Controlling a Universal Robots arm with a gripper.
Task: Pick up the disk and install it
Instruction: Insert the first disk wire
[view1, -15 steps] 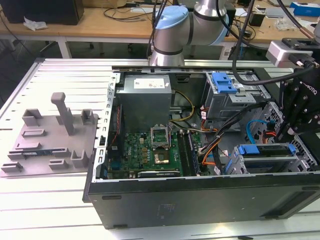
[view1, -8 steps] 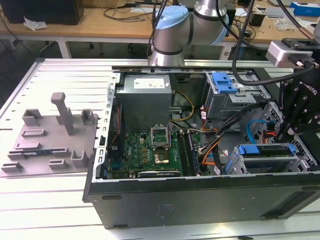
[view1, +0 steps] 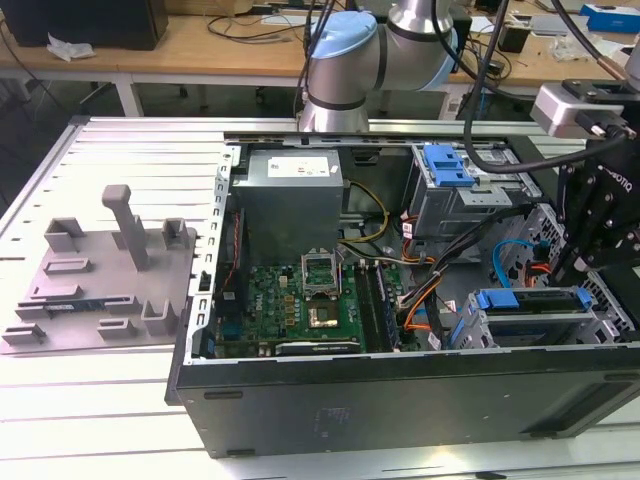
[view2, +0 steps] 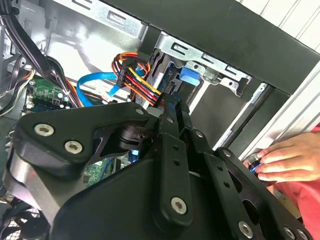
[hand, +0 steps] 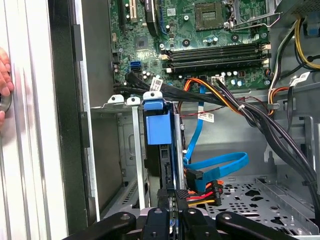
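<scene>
Gripper (hand: 172, 220) at disk (hand: 157, 127) (blue carrier) seated in drive cage (hand: 132, 145).

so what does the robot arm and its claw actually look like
The arm has silver-grey tube sections with pale blue caps on its joints, and black cables run along it. At its wrist sits a small grey-and-black camera box. The claw is matte black, built from flat linkage plates held by silver screws, with white lettering on the side of its body.
</scene>
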